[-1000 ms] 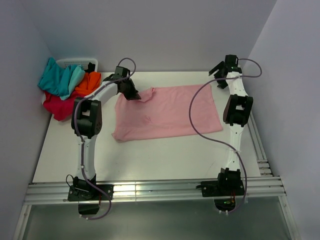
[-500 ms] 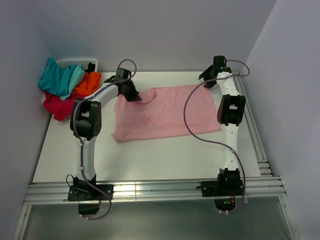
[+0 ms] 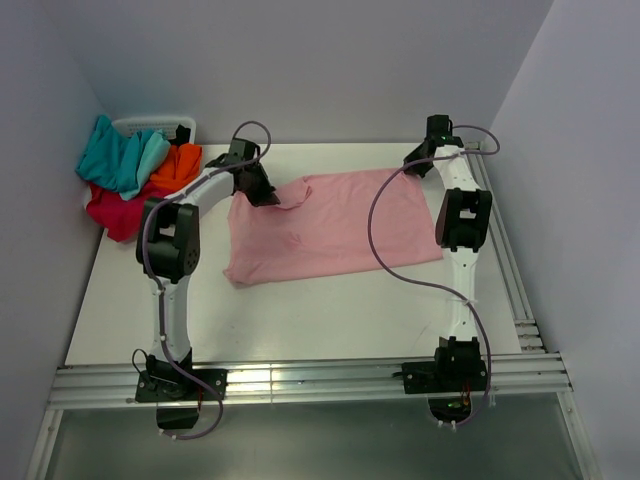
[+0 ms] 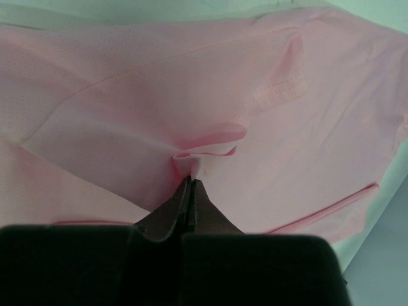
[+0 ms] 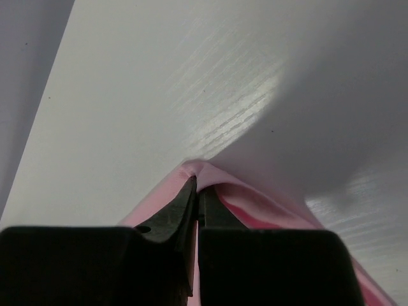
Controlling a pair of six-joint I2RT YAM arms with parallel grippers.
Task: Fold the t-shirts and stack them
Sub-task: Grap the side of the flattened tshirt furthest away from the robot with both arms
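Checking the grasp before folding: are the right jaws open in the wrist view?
No, the right jaws are shut, pinching a fold of the pink shirt.

Your spread t-shirt lies flat on the table, toward its far edge. Your left gripper sits at the shirt's far-left corner, your right gripper at its far-right corner. On the table's far-left corner, a heap of t-shirts is piled over a basket, well apart from the spread one.
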